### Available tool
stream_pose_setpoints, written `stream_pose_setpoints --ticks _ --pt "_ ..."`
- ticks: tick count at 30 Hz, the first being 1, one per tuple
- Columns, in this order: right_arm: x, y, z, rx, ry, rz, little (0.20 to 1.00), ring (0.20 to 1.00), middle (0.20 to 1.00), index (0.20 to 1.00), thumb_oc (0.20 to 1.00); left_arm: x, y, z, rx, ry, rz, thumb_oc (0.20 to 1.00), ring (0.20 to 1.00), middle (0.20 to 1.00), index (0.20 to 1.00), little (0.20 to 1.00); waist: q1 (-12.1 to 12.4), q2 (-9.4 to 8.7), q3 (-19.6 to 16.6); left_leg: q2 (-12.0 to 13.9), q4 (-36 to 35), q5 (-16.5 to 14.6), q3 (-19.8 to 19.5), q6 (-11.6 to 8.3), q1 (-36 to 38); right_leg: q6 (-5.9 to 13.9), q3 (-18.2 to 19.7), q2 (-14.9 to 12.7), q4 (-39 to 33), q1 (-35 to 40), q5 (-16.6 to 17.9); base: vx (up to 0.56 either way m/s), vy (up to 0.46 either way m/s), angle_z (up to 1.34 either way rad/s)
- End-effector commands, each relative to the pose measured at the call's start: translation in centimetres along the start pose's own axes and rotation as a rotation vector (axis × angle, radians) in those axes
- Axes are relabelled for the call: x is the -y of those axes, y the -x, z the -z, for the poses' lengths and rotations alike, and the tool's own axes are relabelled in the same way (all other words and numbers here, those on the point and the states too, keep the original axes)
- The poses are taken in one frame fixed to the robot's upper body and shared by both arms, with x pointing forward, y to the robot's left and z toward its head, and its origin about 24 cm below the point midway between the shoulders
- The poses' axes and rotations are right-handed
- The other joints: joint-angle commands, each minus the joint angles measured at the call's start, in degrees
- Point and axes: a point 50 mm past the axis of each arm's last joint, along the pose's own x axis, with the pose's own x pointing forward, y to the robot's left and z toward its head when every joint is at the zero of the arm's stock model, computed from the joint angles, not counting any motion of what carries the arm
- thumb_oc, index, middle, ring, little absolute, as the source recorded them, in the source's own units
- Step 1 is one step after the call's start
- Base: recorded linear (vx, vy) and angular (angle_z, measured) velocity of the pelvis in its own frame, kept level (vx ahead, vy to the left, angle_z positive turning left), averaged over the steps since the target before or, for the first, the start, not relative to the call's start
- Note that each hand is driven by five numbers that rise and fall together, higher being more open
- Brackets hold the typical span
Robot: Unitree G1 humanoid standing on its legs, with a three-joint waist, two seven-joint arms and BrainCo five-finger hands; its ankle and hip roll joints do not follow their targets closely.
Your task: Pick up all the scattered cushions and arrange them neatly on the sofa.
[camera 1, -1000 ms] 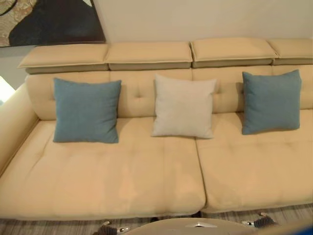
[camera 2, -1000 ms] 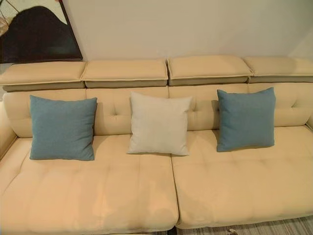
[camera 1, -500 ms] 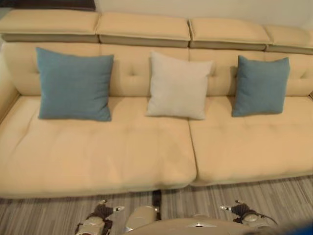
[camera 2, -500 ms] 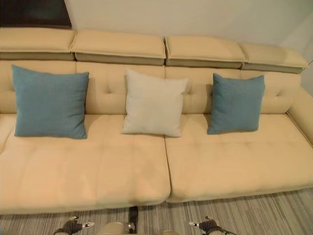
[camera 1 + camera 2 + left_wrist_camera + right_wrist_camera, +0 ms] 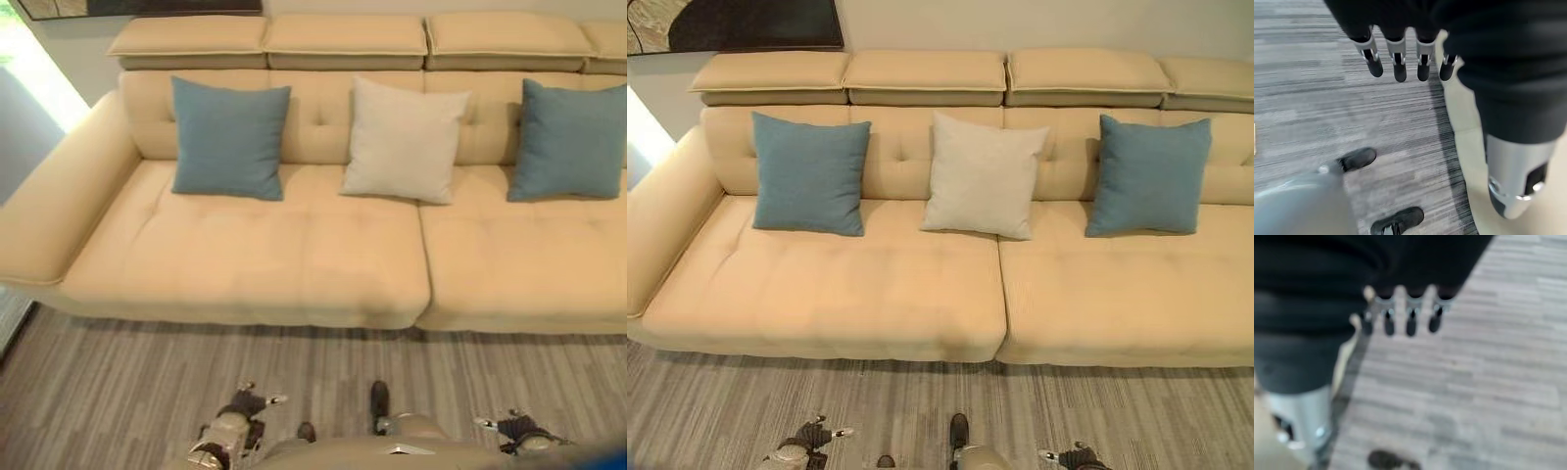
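I see the beige sofa (image 5: 921,294) with three cushions standing upright in a row against its backrest: a blue cushion (image 5: 809,174) toward the left arm, a cream cushion (image 5: 983,176) in the middle just beside the seat seam, and a second blue cushion (image 5: 1148,176) on the right seat section, each well apart from the next. My left hand (image 5: 1400,58) hangs over the grey striped carpet (image 5: 725,411), fingers straight and relaxed, holding nothing. My right hand (image 5: 1400,316) also hangs over the carpet, fingers loosely extended, empty. A dark framed picture (image 5: 735,24) sits on the wall above the sofa's left end.
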Motion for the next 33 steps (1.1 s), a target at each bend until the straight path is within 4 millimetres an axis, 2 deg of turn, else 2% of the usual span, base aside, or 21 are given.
stream_pose_setpoints --ticks 1,14,17,18,20,23,24,27,33 --pt "0.2 -0.1 -0.2 -0.003 0.029 0.004 1.0 1.0 1.0 1.0 1.0 -2.9 0.1 1.4 -0.034 -0.052 -0.078 1.0 1.0 1.0 1.0 1.0 0.9 -3.3 -1.2 0.3 3.8 0.4 -0.8 -3.23 -5.8 5.0 -1.2 -1.4 2.3 5.5 -7.7 0.04 0.133 -0.39" --pt "0.6 -0.2 -1.1 0.018 0.082 0.021 1.0 1.0 1.0 1.0 1.0 -3.0 -0.1 0.6 -0.008 -0.078 -0.073 1.0 1.0 1.0 1.0 1.0 1.4 -3.01 0.0 -1.8 1.2 1.0 -1.0 -1.63 -5.5 7.5 0.7 -3.2 2.1 2.7 -4.4 -0.04 0.075 -0.12" --pt "0.4 -0.2 -1.7 0.032 0.107 0.018 1.0 1.0 1.0 1.0 1.0 -3.4 -0.1 0.4 -0.004 -0.07 -0.086 1.0 1.0 1.0 1.0 1.0 1.8 -2.69 1.2 -1.5 1.2 1.6 -0.2 -1.19 -6.6 8.21 0.0 -3.6 6.7 -0.9 -4.5 -0.14 0.036 -0.32" --pt "0.4 -0.2 -2.5 0.055 0.107 0.021 1.0 1.0 1.0 1.0 1.0 -4.1 -0.2 0.0 0.007 -0.056 -0.109 1.0 1.0 1.0 1.0 1.0 2.3 -1.84 1.6 -0.4 1.3 2.3 0.6 -1.11 -7.7 8.27 -1.9 -4.3 11.0 -1.9 -6.1 -0.13 -0.011 -0.5" --pt "0.3 -0.2 -2.0 0.041 0.1 0.013 1.0 1.0 1.0 1.0 1.0 -4.5 -0.2 -0.2 0.014 -0.065 -0.115 1.0 1.0 1.0 1.0 1.0 2.4 -1.96 1.4 -0.5 1.4 2.5 0.8 -1.29 -8.2 7.82 -1.6 -4.5 12.0 -0.5 -7.0 -0.09 -0.016 -0.32" --pt "0.4 -0.2 -1.9 0.035 0.078 0.021 1.0 1.0 1.0 1.0 1.0 -4.4 -0.2 -0.2 0.013 -0.058 -0.117 1.0 1.0 1.0 1.0 1.0 2.7 -2.64 0.8 -0.9 1.3 2.8 1.0 -1.58 -8.2 7.65 -1.8 -4.8 9.6 1.2 -7.4 0.0 -0.058 -0.14" --pt "0.3 -0.2 -1.7 0.028 0.078 0.02 1.0 1.0 1.0 1.0 1.0 -4.2 -0.1 0.2 0.002 -0.056 -0.111 1.0 1.0 1.0 1.0 1.0 3.0 -3.17 0.0 -0.9 1.2 2.5 1.6 -1.81 -8.1 7.63 -2.7 -4.8 6.3 2.8 -7.1 0.04 -0.114 -0.02" --pt "0.3 -0.1 -0.6 -0.005 0.086 0.018 1.0 1.0 1.0 1.0 1.0 -3.7 -0.1 0.7 -0.016 -0.077 -0.091 1.0 1.0 1.0 1.0 1.0 2.5 -3.23 -1.3 -0.3 0.5 2.6 1.9 -2.57 -6.9 7.54 -3.3 -3.9 1.4 5.4 -6.5 0.07 -0.12 0.01" --pt "0.2 -0.1 0.1 -0.02 0.082 0.017 1.0 1.0 1.0 1.0 1.0 -3.0 0.0 0.9 -0.02 -0.097 -0.069 1.0 1.0 1.0 1.0 1.0 2.1 -3.04 -1.3 0.3 0.5 2.4 1.8 -3.13 -5.3 7.47 -3.9 -3.6 -0.9 8.1 -6.2 0.03 -0.052 0.0"
